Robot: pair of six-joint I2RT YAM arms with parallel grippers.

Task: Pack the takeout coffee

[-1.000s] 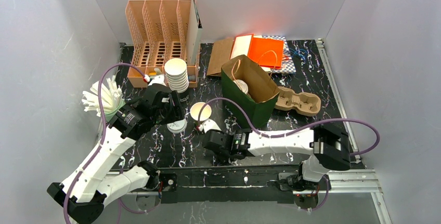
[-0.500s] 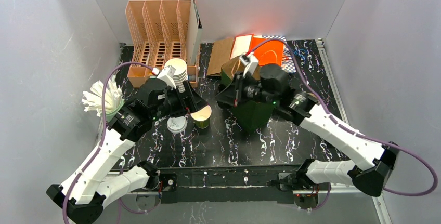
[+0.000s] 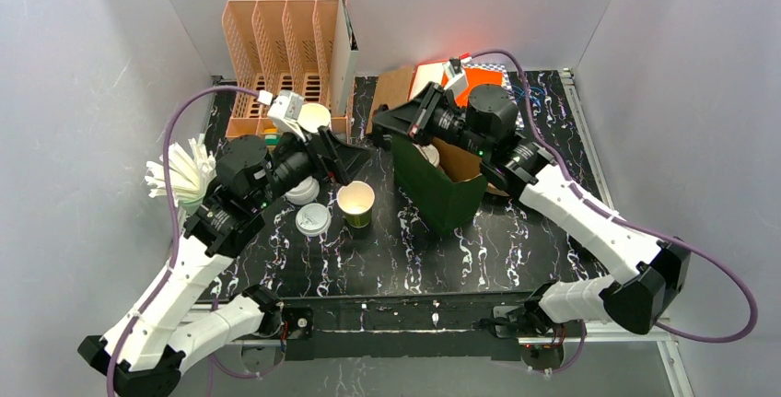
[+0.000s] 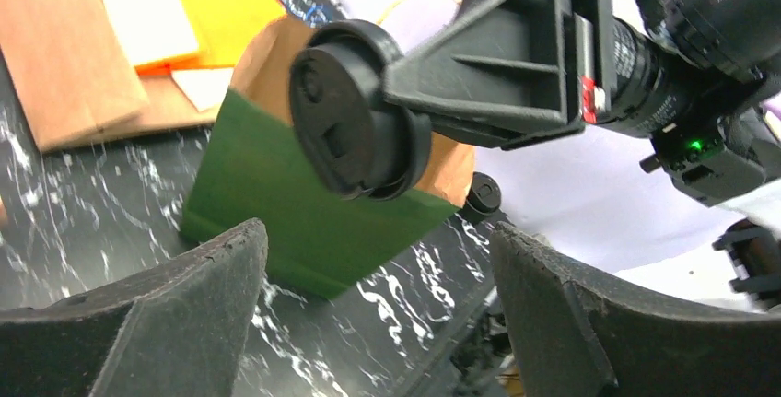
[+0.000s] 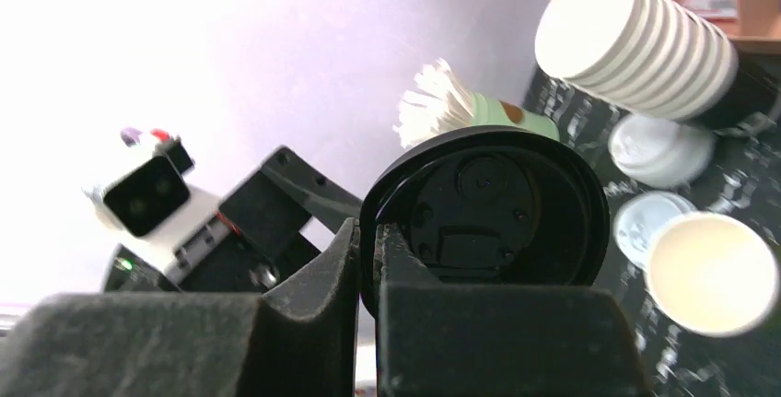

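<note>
Gripping a black lid (image 5: 483,204) by its rim: right gripper (image 5: 378,250), fingers pressed together on the lid's near edge, lid standing on edge rather than flat. Left gripper (image 4: 378,263): fingers (image 4: 175,314) wide apart, nothing between them, pointed toward the lid and the green paper bag (image 4: 295,204).

Positions, all referred to the bag (top view):
- Right gripper and lid: raised above the bag's far left corner.
- Left gripper: left of the bag, off the table (image 3: 516,250), near the lid but apart from it.
- Paper cup (image 3: 355,202), the coffee: upright on the table just left of the bag, mouth open, no lid on it, touched by neither gripper.
- Two loose white lids (image 3: 313,220): flat on the table, farther left of the bag than the cup.
- Bag: standing, mouth open. A cup with a white lid is inside.

Judgement: the lidding step is in hand and packing has begun. The next move calls for passing the lid to the left gripper, then carrying it down and toward the cup, turning it level, centring it on the rim and pressing it home. The freed right gripper could steady the cup wall, since an unheld cup may tip under an off-centre press. Bagging would follow.
</note>
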